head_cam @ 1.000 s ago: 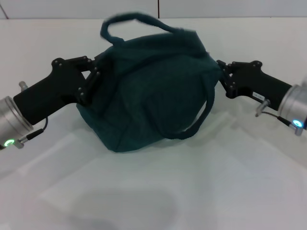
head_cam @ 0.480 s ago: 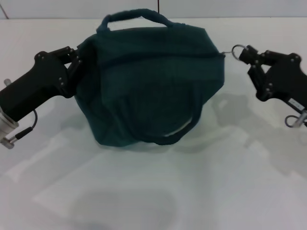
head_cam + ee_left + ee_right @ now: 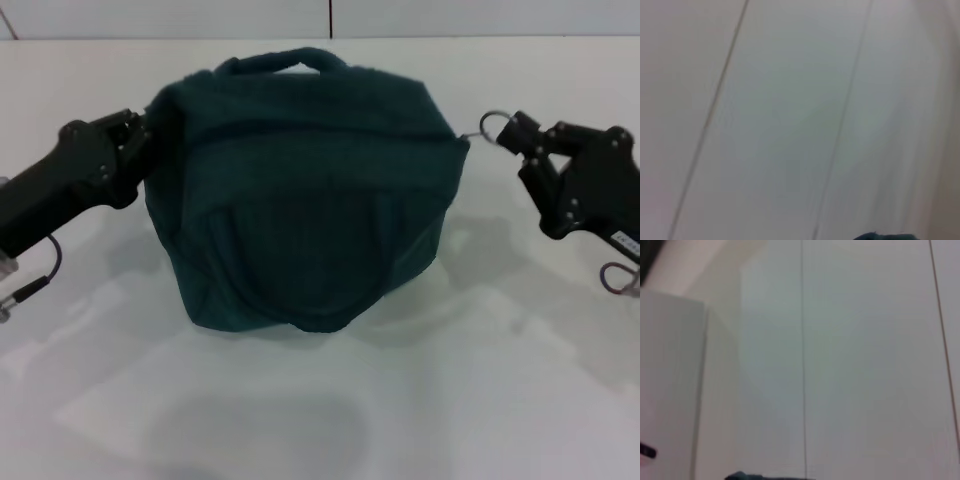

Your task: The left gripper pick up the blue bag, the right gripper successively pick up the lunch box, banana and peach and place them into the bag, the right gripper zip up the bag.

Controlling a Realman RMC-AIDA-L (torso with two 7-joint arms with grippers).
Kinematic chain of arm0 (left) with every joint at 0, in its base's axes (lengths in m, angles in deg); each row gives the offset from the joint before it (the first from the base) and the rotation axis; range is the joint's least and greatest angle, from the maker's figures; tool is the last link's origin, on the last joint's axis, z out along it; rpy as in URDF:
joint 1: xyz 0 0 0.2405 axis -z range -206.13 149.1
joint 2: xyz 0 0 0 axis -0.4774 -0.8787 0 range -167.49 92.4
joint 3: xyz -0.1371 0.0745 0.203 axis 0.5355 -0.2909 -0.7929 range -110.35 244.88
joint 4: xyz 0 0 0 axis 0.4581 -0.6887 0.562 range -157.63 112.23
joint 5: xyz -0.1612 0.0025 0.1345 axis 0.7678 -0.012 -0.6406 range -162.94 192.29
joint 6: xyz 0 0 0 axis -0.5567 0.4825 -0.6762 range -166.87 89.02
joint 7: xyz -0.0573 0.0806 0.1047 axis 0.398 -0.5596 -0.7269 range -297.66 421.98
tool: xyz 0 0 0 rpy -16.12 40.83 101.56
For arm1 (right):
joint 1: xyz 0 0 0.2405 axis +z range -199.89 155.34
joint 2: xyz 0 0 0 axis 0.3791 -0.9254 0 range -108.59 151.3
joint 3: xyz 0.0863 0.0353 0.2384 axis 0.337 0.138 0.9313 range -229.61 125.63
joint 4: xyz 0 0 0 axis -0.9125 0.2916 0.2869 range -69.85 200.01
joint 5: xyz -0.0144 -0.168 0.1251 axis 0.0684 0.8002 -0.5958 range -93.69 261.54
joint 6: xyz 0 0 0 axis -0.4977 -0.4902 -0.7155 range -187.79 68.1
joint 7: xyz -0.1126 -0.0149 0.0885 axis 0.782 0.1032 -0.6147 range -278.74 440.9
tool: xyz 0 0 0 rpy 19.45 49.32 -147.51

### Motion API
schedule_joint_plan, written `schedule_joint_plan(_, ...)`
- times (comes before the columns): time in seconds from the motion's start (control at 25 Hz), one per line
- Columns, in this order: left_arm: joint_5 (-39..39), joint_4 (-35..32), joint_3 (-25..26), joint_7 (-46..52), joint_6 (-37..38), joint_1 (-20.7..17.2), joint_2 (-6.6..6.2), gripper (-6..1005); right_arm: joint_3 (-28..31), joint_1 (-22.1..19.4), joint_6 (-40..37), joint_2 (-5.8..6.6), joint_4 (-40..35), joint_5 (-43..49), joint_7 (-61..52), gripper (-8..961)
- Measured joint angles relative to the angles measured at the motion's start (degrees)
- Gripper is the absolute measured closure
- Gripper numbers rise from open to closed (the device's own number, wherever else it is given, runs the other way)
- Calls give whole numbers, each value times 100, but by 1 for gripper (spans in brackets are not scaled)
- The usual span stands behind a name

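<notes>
The bag [image 3: 305, 190] is gripped at nine o'clock by the left gripper [image 3: 143, 135], closed on fabric. At three o'clock, the zipper ring [image 3: 492, 126] is pinched by the right gripper [image 3: 522, 135]. The table [image 3: 320, 420] lies beneath.

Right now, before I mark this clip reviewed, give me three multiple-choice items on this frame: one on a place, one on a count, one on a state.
1. Where is the right gripper?
A. On the bag's top handle
B. At the metal ring on the bag's right end
C. Flat on the table, away from the bag

2. How many lunch boxes, bananas or peaches lie in view on the table?
A. None
B. One
C. Three

3. How is the blue bag at its left end?
A. Free, no gripper near
B. Lying under a lunch box
C. Gripped by the left gripper

Answers: 1 B, its fingertips meet the metal ring there. 2 A, only the bag sits on the white surface. 3 C, the black fingers clamp the fabric at that end.
</notes>
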Motion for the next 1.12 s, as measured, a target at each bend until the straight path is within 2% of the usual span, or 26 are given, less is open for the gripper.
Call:
schedule_joint_plan(0.28, -308, -4, -6, 7, -1088, 86, 135, 920, -251, 286, 758, -38, 410, 74, -143, 946)
schedule_joint_plan(0.48, -395, -4, -10, -76, -1459, 191, 190, 917, -278, 337, 1037, -54, 399, 33, -128, 945)
schedule_joint_plan(0.88, -410, -2, -12, -153, -1494, 205, 200, 911, -400, 666, 2410, -78, 438, 57, -109, 945)
schedule_joint_plan(1.12, -411, -2, -8, -152, -1490, 209, 200, 907, -491, 778, 2709, -87, 494, 58, -108, 945)
